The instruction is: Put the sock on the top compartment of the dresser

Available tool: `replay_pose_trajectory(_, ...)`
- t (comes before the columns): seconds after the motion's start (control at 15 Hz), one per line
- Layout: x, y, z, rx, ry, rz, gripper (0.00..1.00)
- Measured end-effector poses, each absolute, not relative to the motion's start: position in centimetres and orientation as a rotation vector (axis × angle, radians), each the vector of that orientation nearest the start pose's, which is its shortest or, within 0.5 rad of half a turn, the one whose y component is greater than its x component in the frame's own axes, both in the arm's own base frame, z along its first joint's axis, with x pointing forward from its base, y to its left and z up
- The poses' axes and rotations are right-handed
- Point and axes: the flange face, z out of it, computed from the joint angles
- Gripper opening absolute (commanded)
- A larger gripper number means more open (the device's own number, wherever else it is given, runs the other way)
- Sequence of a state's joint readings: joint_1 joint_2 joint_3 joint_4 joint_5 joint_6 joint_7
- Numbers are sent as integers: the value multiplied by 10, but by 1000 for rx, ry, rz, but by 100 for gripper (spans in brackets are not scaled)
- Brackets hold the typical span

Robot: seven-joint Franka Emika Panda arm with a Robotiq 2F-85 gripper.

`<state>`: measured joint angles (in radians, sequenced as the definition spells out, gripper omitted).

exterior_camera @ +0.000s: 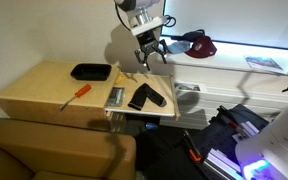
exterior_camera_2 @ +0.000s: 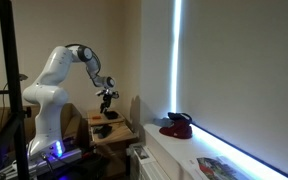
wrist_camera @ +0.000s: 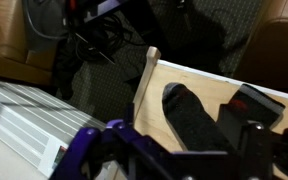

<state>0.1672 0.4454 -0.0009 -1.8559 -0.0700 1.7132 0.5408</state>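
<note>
The dark sock (exterior_camera: 145, 97) lies bent on the pulled-out top compartment of the dresser (exterior_camera: 166, 88), a flat tan wooden section with wooden edges. In the wrist view the sock (wrist_camera: 189, 112) rests on the tan wood (wrist_camera: 219, 88), its toe pointing towards the compartment's corner. My gripper (exterior_camera: 149, 52) hangs above the compartment, apart from the sock, with its fingers spread and nothing between them. It also shows in the wrist view (wrist_camera: 179, 152) and, small, in an exterior view (exterior_camera_2: 107, 98).
A black tray (exterior_camera: 90, 71) and a red-handled screwdriver (exterior_camera: 76, 95) lie on the dresser top. A maroon-and-dark cap (exterior_camera: 196, 43) sits on the white shelf (exterior_camera: 246, 66) behind. A brown sofa (exterior_camera: 54, 150) stands in front. Cables and equipment lie on the floor (wrist_camera: 94, 50).
</note>
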Motion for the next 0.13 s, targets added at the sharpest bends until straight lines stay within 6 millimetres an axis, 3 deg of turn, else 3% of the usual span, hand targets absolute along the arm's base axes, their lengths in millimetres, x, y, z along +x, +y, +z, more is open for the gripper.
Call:
replay_pose_trajectory(0.07,559,83,274,-3228,560,894,97)
replay_pose_trajectory(0.13,556,80,300,-3203,515,911,100)
